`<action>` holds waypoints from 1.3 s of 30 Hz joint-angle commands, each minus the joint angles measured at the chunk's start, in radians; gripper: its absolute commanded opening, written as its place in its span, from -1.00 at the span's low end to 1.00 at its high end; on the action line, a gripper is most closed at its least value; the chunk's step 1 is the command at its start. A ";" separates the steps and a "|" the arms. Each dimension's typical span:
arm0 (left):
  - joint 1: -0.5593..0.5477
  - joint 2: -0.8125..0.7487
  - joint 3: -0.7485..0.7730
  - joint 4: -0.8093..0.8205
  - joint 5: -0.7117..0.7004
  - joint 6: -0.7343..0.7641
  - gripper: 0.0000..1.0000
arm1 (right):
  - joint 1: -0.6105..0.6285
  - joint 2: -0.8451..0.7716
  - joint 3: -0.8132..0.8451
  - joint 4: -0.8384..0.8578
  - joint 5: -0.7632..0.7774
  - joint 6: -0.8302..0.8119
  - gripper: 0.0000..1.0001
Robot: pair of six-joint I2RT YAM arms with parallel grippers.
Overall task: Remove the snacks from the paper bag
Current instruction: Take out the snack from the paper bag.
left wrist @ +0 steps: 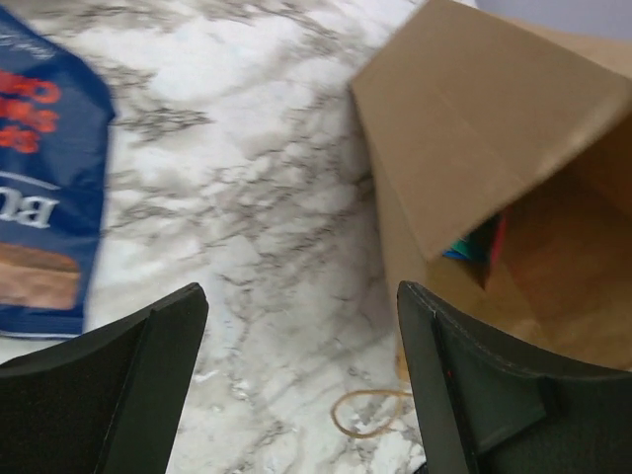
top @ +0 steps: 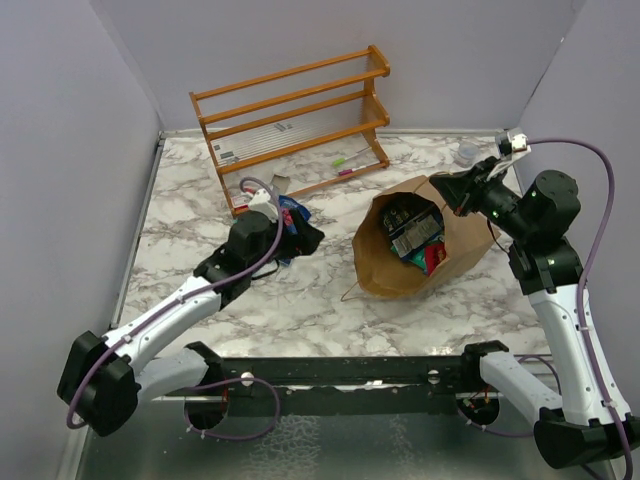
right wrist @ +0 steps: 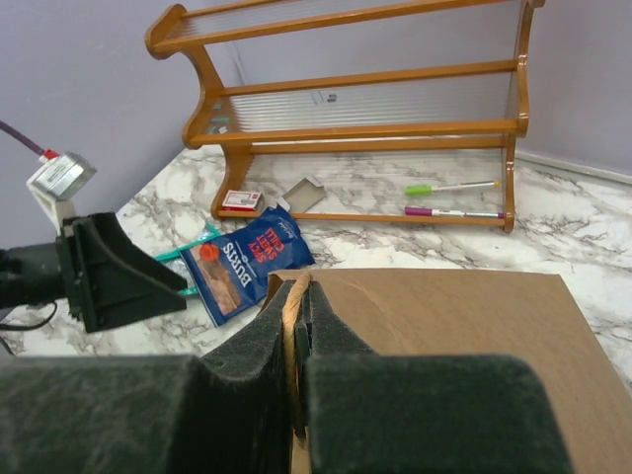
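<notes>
Well left of the paper bag [top: 378, 272], the left gripper [top: 306, 238] hung over the marble, jaws spread wide with nothing between them. A blue packet [top: 291, 212] lay flat just beside it, on the side away from the bag. The bag lay on its side, its mouth facing the left arm, with several more snacks [top: 415, 235] deep inside. At the bag's right edge the right gripper [top: 458, 190] was clamped on a tan strip [right wrist: 292, 326] of the paper, rim or handle I could not tell.

I judged 3 risks:
1. The spread fingers could catch the bag's lip and crush the mouth shut.
2. The loose handle loop [left wrist: 365, 410] in front of the mouth could snag a finger and drag the bag.
3. That 1 thin pinch could tear or slip under a push.
</notes>
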 commanded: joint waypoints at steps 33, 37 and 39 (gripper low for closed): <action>-0.588 0.741 0.509 0.131 -0.578 -0.096 0.24 | 0.002 -0.024 -0.022 0.039 -0.032 0.025 -0.97; -0.584 0.787 0.478 0.310 -0.544 -0.072 0.29 | 0.002 -0.024 -0.024 0.038 -0.027 0.024 -0.97; -0.580 0.812 0.472 0.355 -0.551 -0.080 0.30 | 0.002 -0.025 -0.021 0.036 -0.030 0.024 -0.97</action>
